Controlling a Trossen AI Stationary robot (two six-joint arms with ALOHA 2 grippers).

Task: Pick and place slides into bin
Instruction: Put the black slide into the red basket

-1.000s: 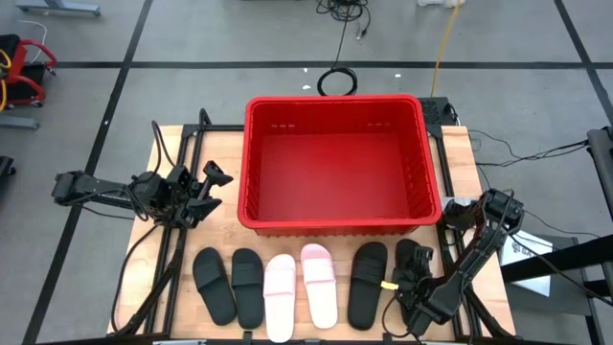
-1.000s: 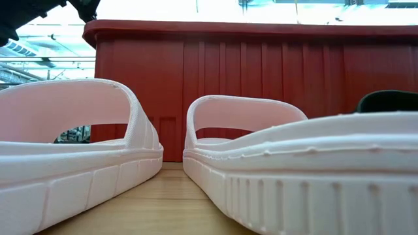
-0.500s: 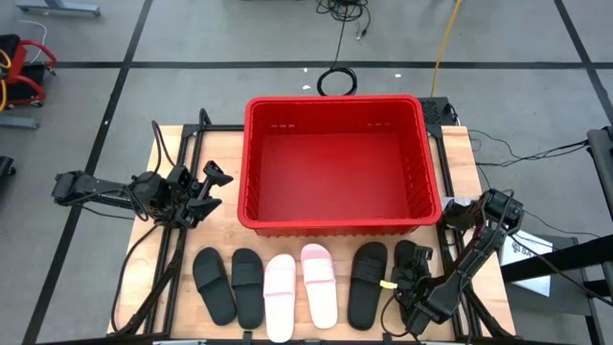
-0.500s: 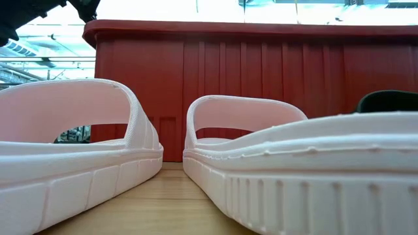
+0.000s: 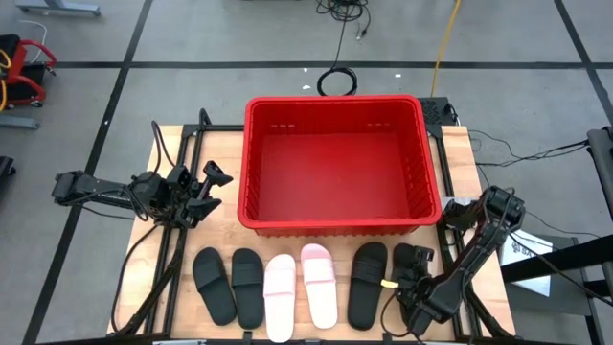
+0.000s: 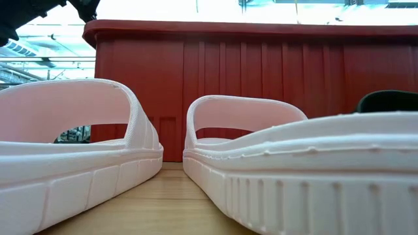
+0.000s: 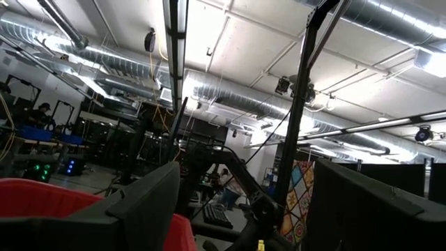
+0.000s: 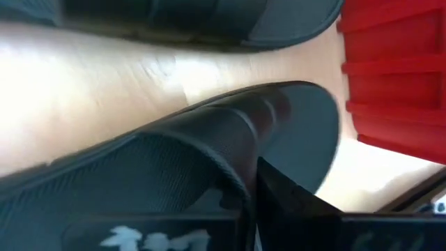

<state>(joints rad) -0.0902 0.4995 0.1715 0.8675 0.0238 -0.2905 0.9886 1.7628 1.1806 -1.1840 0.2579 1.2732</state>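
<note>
Six slides lie in a row on their soles along the table's near edge: two black ones (image 5: 213, 285) (image 5: 249, 286), two pale pink ones (image 5: 280, 295) (image 5: 319, 285), another black one (image 5: 367, 283), and a last black one (image 5: 416, 255) at the right end. Behind them stands the red bin (image 5: 337, 222), with nothing in it. My right gripper (image 5: 410, 283) is down on the right-end slide and shut on it. My left gripper (image 5: 215, 186) hovers open left of the bin and holds nothing. My right gripper has the right-end black slide by its wide strap (image 8: 209, 143), at the strap's edge. One finger (image 8: 286, 202) shows against the strap; the gripper itself hides the other. The fingers come down from above, slanting from the table's near right. The slide's sole (image 8: 306, 132) rests on the table.
The bin's near wall (image 6: 261, 98) rises right behind the pink slides (image 6: 241, 121). Black frame rails (image 5: 182, 259) run along the table's left side, and more stand at the right. Cables lie on the floor beyond the far edge.
</note>
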